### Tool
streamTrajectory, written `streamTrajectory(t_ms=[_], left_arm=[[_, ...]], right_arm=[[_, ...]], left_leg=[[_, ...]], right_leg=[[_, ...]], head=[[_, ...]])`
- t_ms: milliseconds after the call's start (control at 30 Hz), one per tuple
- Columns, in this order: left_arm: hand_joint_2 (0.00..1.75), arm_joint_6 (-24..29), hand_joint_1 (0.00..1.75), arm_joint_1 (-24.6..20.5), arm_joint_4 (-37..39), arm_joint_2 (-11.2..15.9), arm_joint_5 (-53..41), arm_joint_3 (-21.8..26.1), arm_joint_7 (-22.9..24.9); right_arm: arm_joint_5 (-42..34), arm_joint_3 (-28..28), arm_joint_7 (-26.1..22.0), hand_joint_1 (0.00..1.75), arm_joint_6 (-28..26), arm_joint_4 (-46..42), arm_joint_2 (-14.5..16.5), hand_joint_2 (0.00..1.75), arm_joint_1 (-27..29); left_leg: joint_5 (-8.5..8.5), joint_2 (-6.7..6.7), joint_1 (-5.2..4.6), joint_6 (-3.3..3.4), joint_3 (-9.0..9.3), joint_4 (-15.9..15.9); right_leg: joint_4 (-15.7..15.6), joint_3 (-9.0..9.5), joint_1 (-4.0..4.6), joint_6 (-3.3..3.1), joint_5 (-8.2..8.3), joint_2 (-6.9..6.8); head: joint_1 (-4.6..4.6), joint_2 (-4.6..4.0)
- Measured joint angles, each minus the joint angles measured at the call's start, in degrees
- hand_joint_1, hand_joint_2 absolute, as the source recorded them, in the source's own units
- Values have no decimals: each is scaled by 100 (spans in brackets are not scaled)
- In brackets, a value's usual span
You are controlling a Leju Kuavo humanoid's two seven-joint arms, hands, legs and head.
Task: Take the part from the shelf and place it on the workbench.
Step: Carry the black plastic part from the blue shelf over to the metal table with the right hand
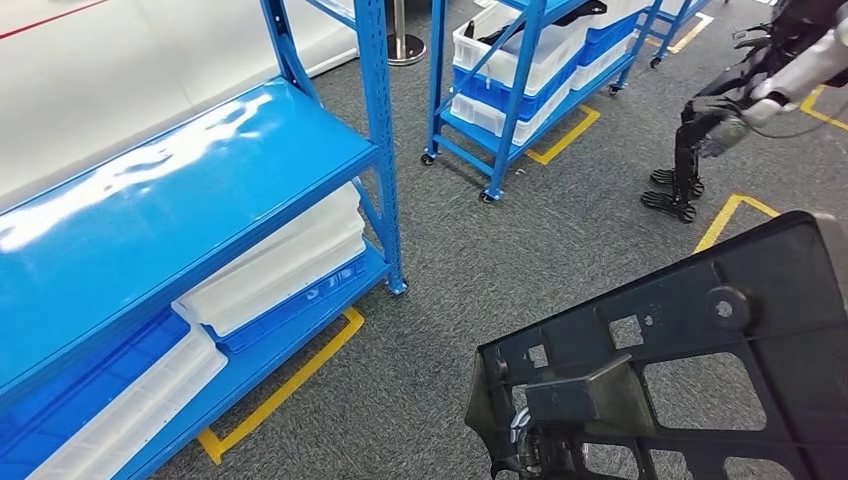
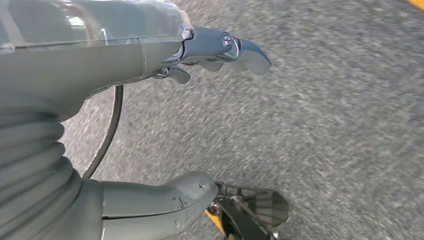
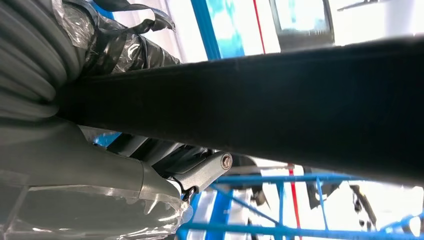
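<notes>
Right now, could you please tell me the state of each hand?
Left hand: open, holding nothing.
Right hand: fingers closed on the black plastic part.

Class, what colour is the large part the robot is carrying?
Black; the part, a perforated panel, shows best in the head view.

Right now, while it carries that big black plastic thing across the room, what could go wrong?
The large black plastic frame part appears held by the right hand alone; the left hand hangs over the grey carpet floor holding nothing, so the part might tilt or slip. It also hides much of the floor ahead. The blue metal shelf stands close and could be clipped.
</notes>
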Motion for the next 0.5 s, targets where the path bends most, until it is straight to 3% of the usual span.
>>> streamTrajectory(t_ms=[67,133,167,233,300,367,433,467,500], left_arm=[[175,-2,0,-5,0,2,-5,0,-2],[175,-4,0,-7,1,-1,-13,0,-3],[175,-5,0,-8,2,-3,-17,0,-3],[175,-4,0,-13,1,-14,-31,0,-8],[175,4,0,-18,0,-30,-60,0,-33],[175,17,0,-2,-1,-37,-86,0,-60],[175,30,0,19,-1,-45,-101,0,-72],[175,36,0,20,-1,-54,-107,-1,-77],[175,43,0,14,-1,-68,-115,-1,-81]], right_arm=[[-3,-20,0,175,2,-3,10,175,12],[-5,-33,0,175,4,-11,16,175,21],[-7,-42,0,175,5,-17,19,175,29],[-9,-65,0,175,13,-40,24,175,65],[-26,-96,0,175,53,-97,36,175,122],[-51,-129,1,175,127,-167,53,175,176],[-75,-172,2,175,193,-220,73,175,242],[-84,-201,4,175,224,-249,87,175,287],[-91,-235,5,175,257,-280,107,175,335]], left_leg=[[341,-236,34,-15,288,-697],[402,-454,48,19,402,-995],[385,-474,36,54,399,-992],[411,-329,30,135,405,-1000],[440,-176,39,209,419,-1035],[440,-16,21,247,423,-1050],[423,159,-1,258,425,-1050],[411,241,-9,261,432,-1050],[398,315,-18,261,444,-1051]], right_leg=[[131,-45,-17,67,-59,154],[246,-128,-18,135,-96,283],[269,-165,-20,169,-90,347],[284,-207,-35,220,-77,413],[542,-344,-26,269,-231,163],[1192,-671,-26,317,-572,-198],[1782,-975,-37,339,-772,-318],[1819,-997,-36,331,-723,-336],[1628,-896,-28,307,-576,-355]], head=[[1,0],[3,0],[4,0],[7,0],[17,0],[25,0],[25,0],[25,0],[25,0]])
